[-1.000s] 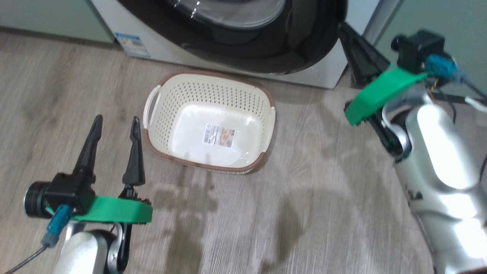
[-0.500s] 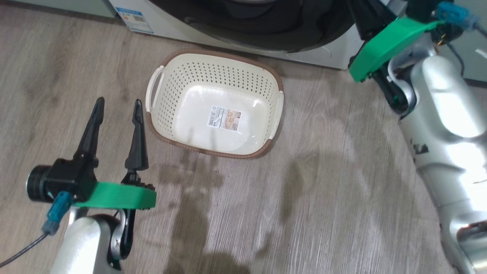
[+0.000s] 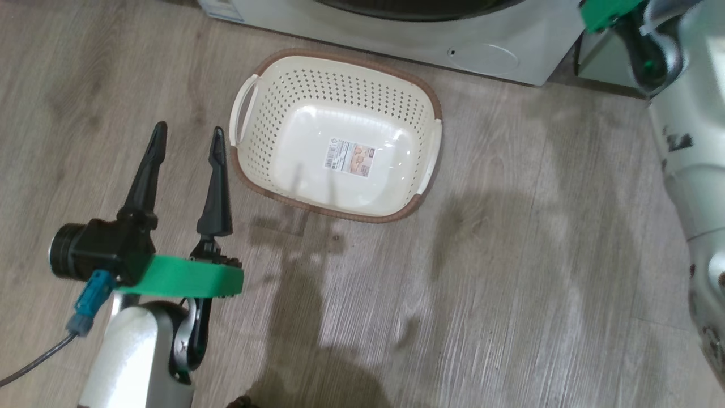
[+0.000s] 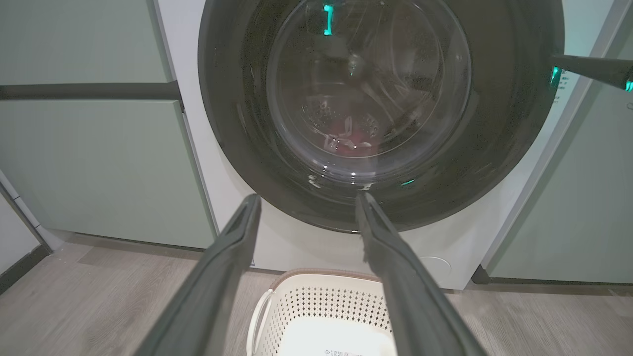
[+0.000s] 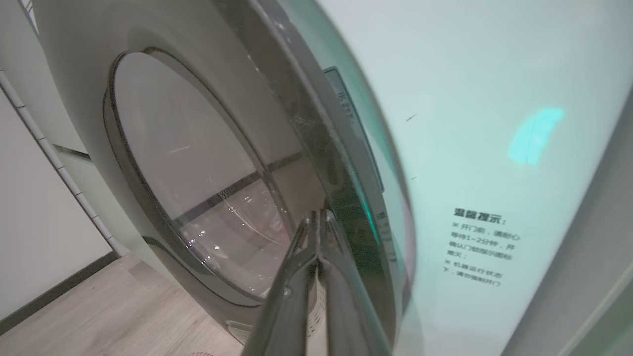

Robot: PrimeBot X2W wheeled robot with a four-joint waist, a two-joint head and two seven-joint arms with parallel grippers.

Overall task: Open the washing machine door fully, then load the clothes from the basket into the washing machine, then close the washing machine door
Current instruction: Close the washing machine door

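Wood-look floor (image 3: 510, 283) carries one basket (image 3: 340, 90) — left end effector (image 3: 189, 128) apart, right end effector (image 5: 316, 216) together by one washing machine door (image 5: 198, 173).

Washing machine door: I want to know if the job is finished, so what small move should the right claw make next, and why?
Probably press the shut right claw firmly against the rim of the washing machine door until it latches. The basket is empty, red clothes show behind the glass, and the door looks nearly shut, but I cannot tell whether it has caught.
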